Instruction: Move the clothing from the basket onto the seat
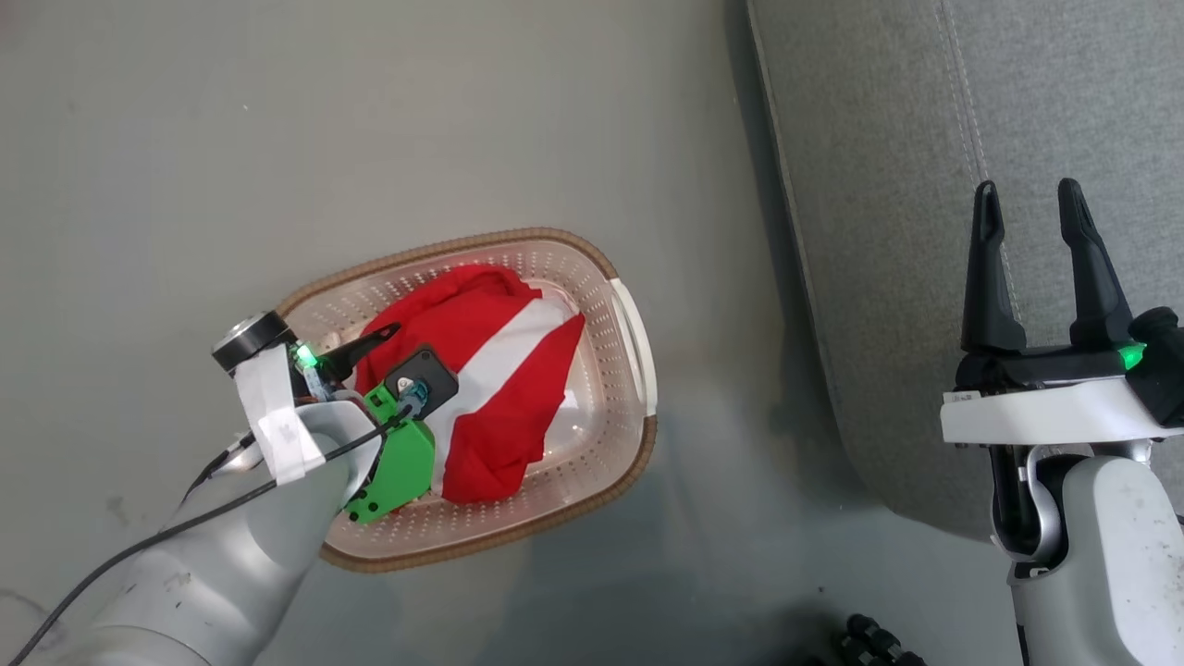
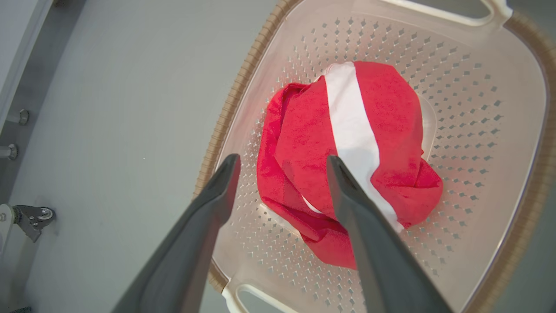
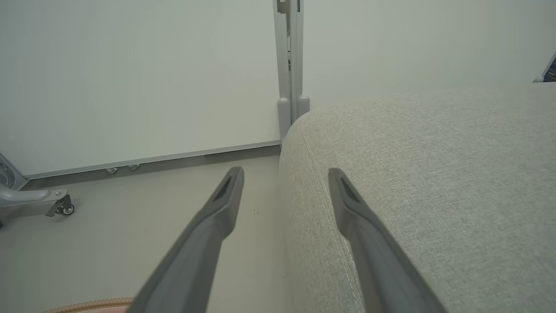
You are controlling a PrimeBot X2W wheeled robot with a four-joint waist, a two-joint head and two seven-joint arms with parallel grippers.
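You have the clothing (image 1: 499, 370) bundled inside the basket (image 1: 638, 388): a soft red heap crossed by one broad white band, lying on the perforated cream bottom. The basket stands on the grey floor (image 1: 277, 139), and the seat (image 1: 925, 139) lies to its right, close by.

Your left gripper (image 2: 283, 160) hangs over the basket with its fingers spread wide around the bundle's near side. It holds nothing, and you cannot tell whether the tips touch the cloth. Your right gripper (image 1: 1029, 188) is equally wide and empty, above the seat, well to the right of the basket.

The left wrist view gives you the cloth's folds up close. The right wrist view gives you the seat's rounded edge, a white wall panel (image 3: 130, 78) and a sliver of the basket.
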